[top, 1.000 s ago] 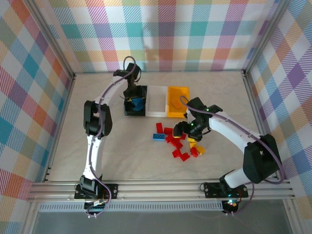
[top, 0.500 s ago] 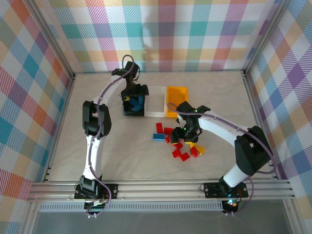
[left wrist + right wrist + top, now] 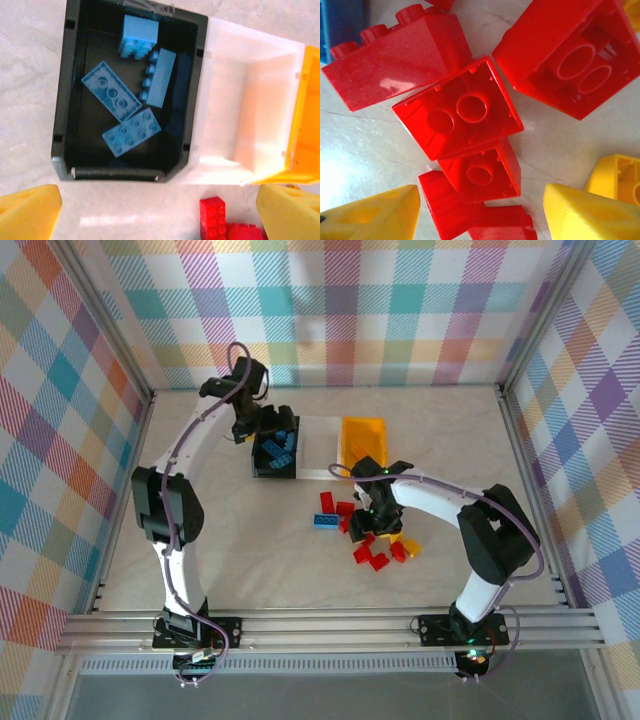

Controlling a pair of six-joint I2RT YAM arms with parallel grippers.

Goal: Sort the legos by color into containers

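right gripper [image 3: 480,211] lower now, seemingly among red legos [image 3: 457,122]

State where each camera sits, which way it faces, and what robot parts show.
Top external: above and behind, facing down at the table; left claw and right claw show.
Left wrist: above the black bin, facing down; left claw open at bottom.
Right wrist: above red bricks, facing down; right claw open.
Shared: black bin, top and left wrist.
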